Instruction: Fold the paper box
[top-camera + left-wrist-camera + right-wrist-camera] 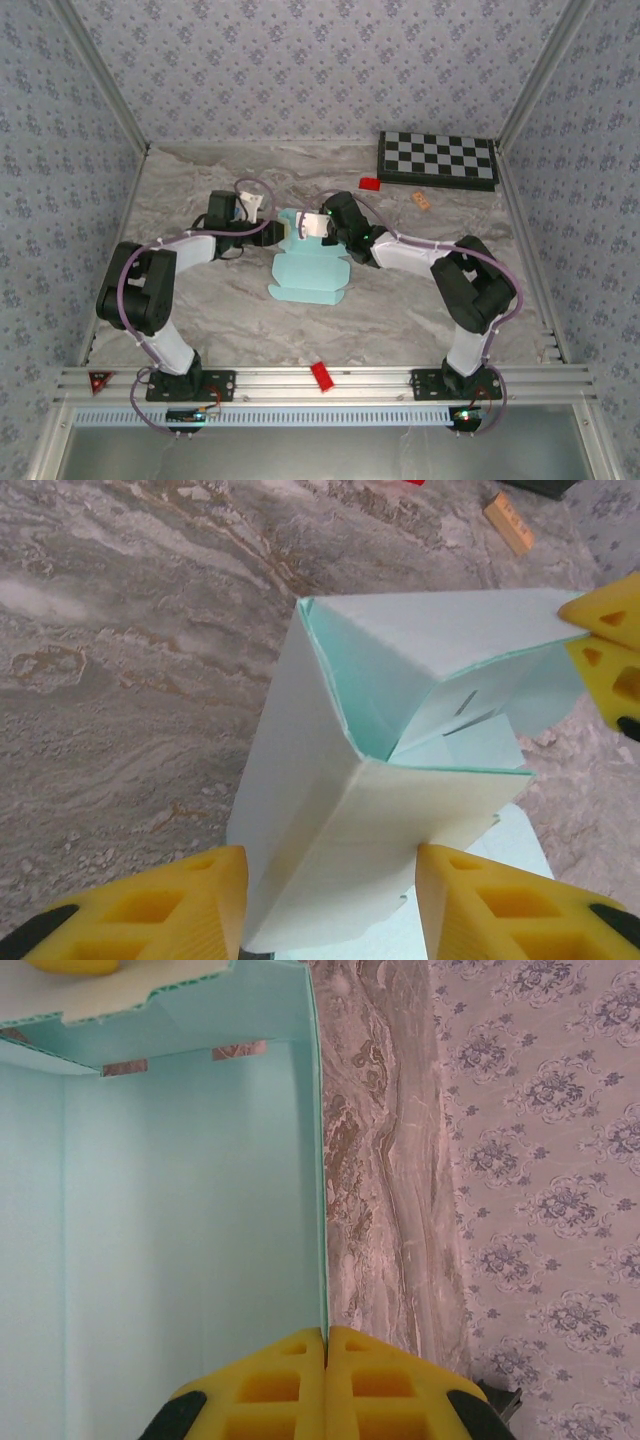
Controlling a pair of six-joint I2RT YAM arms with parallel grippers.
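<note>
Box (pixel 312 278), half folded, near panel lying flat, far part raised and clamped across its width by jaws of left gripper (pixel 325 880), one thin wall edge pinched in closed jaws of right gripper (pixel 326 1345), all nearer than and left of checkerboard (pixel 437 160).

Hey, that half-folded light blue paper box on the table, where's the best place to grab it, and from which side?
Pinch a raised wall of the paper box at its free top edge, one finger inside, one outside, probably coming from above. The card is thin and upright there, while the flat part lies flush on the table. The right gripper pinches a wall edge likewise.
</note>
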